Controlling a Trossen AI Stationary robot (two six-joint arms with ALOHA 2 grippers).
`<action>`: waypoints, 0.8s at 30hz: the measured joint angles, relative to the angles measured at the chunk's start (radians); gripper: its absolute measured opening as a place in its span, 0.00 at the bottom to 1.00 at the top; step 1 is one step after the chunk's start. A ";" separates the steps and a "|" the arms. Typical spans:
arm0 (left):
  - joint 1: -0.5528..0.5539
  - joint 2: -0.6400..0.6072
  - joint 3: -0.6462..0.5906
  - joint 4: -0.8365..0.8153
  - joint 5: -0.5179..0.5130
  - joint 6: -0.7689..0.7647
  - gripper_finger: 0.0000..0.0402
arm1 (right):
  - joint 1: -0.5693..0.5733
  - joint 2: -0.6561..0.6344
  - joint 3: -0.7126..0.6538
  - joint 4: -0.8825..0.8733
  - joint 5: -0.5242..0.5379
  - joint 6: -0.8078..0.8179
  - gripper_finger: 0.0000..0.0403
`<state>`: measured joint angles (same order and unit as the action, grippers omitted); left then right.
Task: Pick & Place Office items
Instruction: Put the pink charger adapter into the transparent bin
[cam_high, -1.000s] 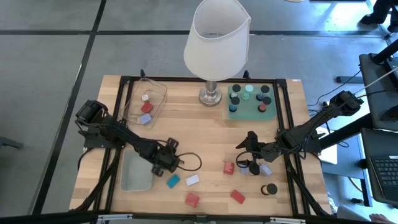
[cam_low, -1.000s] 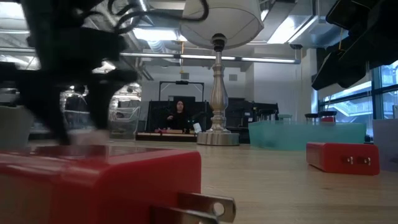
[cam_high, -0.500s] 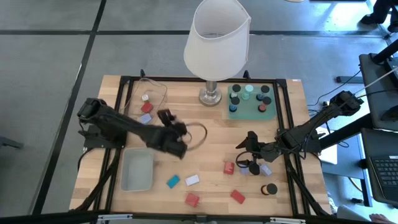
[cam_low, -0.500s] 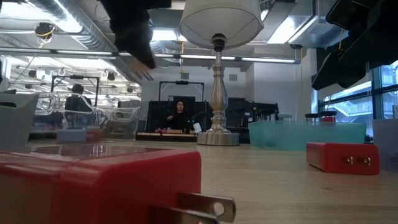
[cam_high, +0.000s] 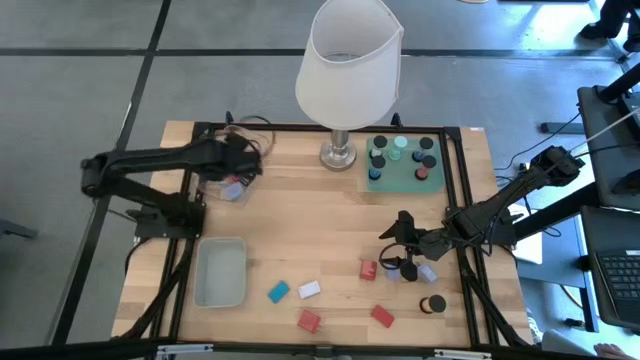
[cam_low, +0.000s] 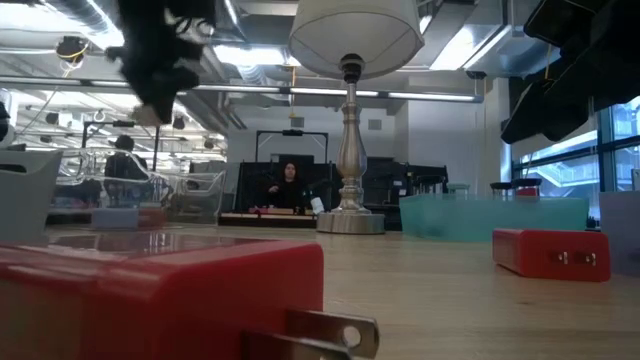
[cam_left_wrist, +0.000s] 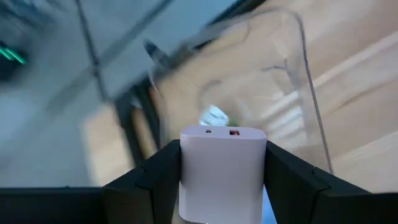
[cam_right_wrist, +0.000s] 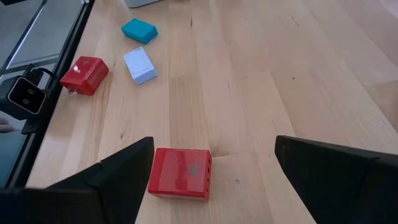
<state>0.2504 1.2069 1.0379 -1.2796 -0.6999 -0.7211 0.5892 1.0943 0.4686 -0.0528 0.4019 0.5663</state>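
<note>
My left gripper (cam_high: 240, 163) hangs over the clear tray (cam_high: 222, 186) at the table's far left, shut on a pale lavender block (cam_left_wrist: 222, 171). In the low view it shows high up at the left (cam_low: 158, 70). The tray holds a lavender piece (cam_high: 233, 190) and a white piece (cam_left_wrist: 214, 116). My right gripper (cam_high: 398, 250) stands open at the table's right. A red block (cam_right_wrist: 180, 173) lies on the wood just ahead of its fingers, which do not touch it. Teal (cam_high: 278, 291), lavender (cam_high: 309, 289) and red (cam_high: 309, 320) blocks lie near the front edge. My left gripper pinches the lavender block by its two opposite side faces (cam_left_wrist: 188, 168) between its two fingers (cam_left_wrist: 155, 180). The fingers slant downward. The block's end face with two small ports (cam_left_wrist: 219, 132) shows in the wrist view. The block is lifted clear, above the clear tray.
A big white-shaded lamp (cam_high: 350, 60) stands at the far middle. Beside it lies a green mat (cam_high: 403, 175) with several round caps. The grey-blue bin (cam_high: 220, 272) sits front left. A black cap (cam_high: 433, 303), a lavender block (cam_high: 427, 272) and a red block (cam_high: 382, 316) lie front right.
My left gripper has risen from beside the grey-blue bin and swung toward the table's far left, to above the clear tray. It rolled about its axis on the way and stayed shut on the lavender block. My right gripper has kept still.
</note>
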 joint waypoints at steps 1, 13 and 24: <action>0.027 -0.034 -0.043 0.049 0.034 -0.002 0.47 | 0.000 0.000 0.000 0.000 0.000 0.000 0.84; 0.165 -0.160 -0.318 0.302 0.207 0.098 0.49 | 0.000 0.000 0.000 0.000 0.000 0.000 0.84; 0.223 -0.155 -0.407 0.398 0.299 0.149 0.49 | 0.000 0.000 0.000 0.000 0.000 0.000 0.84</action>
<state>0.4733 1.0523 0.6310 -0.8819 -0.4009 -0.5716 0.5889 1.0943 0.4686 -0.0528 0.4019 0.5663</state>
